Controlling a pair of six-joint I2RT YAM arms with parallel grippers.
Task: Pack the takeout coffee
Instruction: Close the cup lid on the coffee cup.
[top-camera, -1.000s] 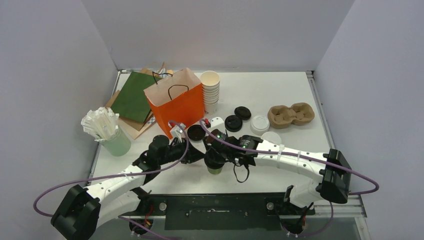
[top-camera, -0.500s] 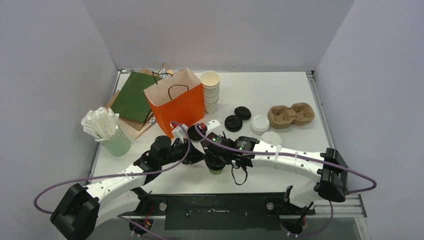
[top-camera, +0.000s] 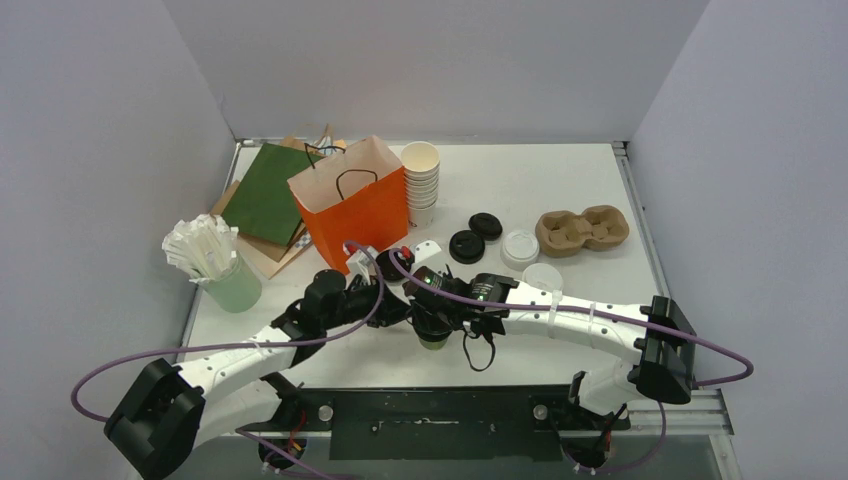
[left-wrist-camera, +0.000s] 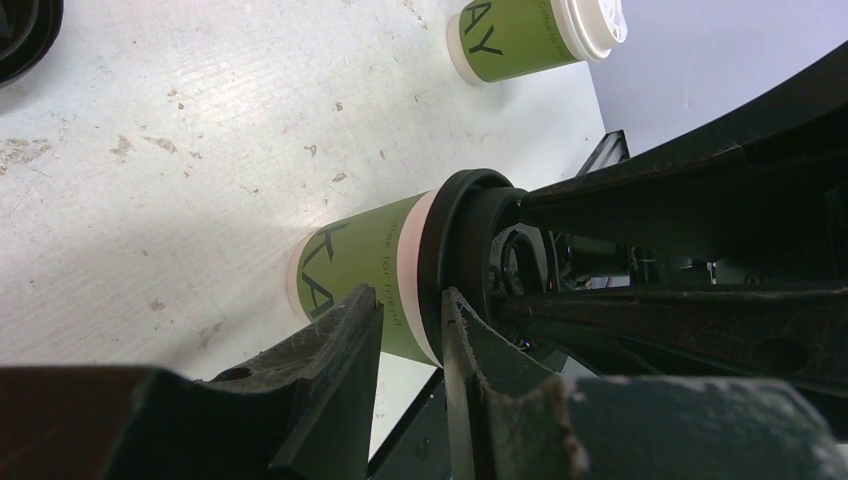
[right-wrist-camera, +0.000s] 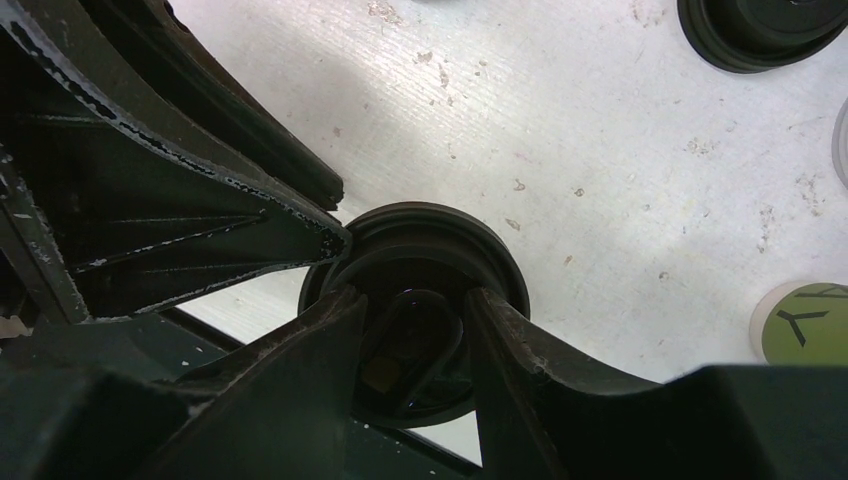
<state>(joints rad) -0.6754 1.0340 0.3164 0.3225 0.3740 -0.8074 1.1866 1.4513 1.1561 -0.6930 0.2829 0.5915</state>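
Two grippers meet at one black-lidded cup near the front edge of the table in the top view: the left gripper comes from the left, the right gripper from above and right. The cup stands upright, its long axis vertical and its lid upward. A white-lidded cup stands apart to its right.

In the left wrist view the left fingers have a narrow gap. Their tips lie against the green side just under the lid, and nothing is clamped between them.

In the right wrist view the right fingers stand apart over the top of the lid, inside its rim and not around it. Whether they press on it I cannot tell.
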